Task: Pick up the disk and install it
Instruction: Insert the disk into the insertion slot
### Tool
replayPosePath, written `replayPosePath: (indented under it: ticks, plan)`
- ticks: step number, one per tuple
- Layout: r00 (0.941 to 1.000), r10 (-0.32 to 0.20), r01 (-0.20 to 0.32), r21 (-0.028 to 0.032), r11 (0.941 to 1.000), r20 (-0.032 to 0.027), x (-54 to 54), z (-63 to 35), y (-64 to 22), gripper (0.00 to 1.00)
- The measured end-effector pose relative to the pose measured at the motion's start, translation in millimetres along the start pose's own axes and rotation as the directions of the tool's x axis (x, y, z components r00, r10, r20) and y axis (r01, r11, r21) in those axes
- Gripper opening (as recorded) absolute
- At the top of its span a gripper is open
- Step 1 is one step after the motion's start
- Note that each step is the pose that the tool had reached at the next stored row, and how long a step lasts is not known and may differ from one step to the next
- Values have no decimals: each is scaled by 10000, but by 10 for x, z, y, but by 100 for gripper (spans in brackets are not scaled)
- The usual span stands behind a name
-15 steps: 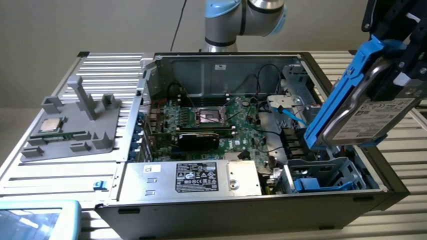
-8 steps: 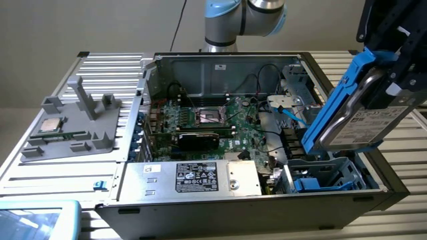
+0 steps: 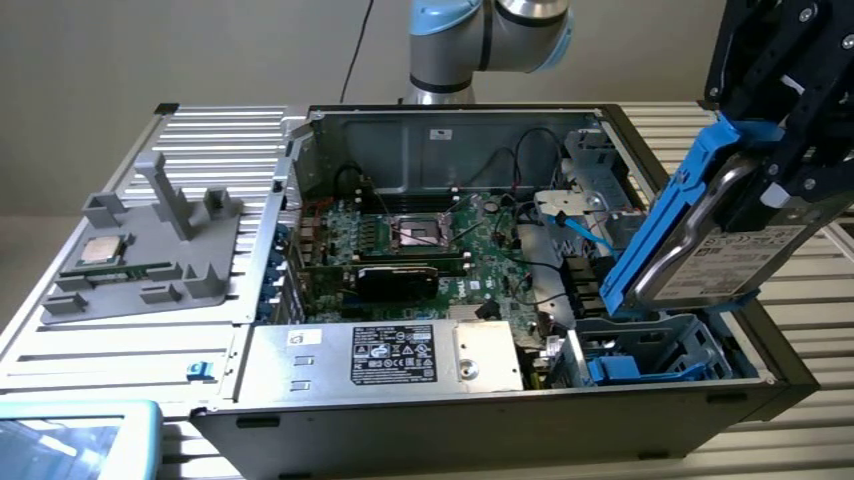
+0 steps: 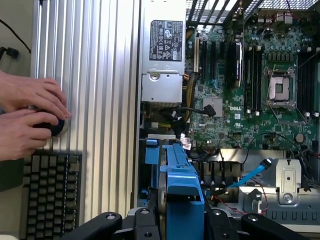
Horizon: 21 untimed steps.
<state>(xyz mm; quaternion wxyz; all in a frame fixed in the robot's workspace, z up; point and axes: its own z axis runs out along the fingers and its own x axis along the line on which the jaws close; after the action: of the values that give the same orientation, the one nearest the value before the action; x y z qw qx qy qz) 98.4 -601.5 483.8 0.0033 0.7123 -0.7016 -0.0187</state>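
The disk (image 3: 707,260) is a silver-grey drive with a white label in a blue carrier frame. It hangs tilted, nearly on edge, at the exterior view's right. My gripper (image 3: 774,170) is shut on its upper end, black fingers on either side of it. The disk's lower end sits just above the drive bay (image 3: 694,335) in the near right corner of the open computer case. In the wrist view the blue carrier of the disk (image 4: 182,185) runs between my gripper (image 4: 182,222) fingers (image 4: 107,222), pointing down into the bay.
The case lies open with its motherboard (image 3: 427,250) and a silver power supply (image 3: 380,355) beside the bay. A blue cable (image 3: 581,225) loops close to the disk. A grey fixture (image 3: 147,250) holds a CPU chip (image 3: 100,250). A person's hands (image 4: 30,120) rest near a keyboard (image 4: 52,190).
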Motion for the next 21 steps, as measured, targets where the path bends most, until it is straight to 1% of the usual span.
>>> replayPosePath:
  ticks: [6, 12, 15, 19, 21]
  plan:
    - [10000, -1, 1, 1, 10000, -6, 0, 14, -1, 37]
    - [10000, 6, -6, 23, 10000, -53, 2, 87, 1, 37]
    - [10000, 10, -9, 33, 10000, -96, 2, 125, 4, 37]
    - [9998, 20, -19, 50, 10000, -187, -10, 167, 8, 37]
    - [9998, 25, -24, 58, 10000, -214, -26, 186, 8, 37]
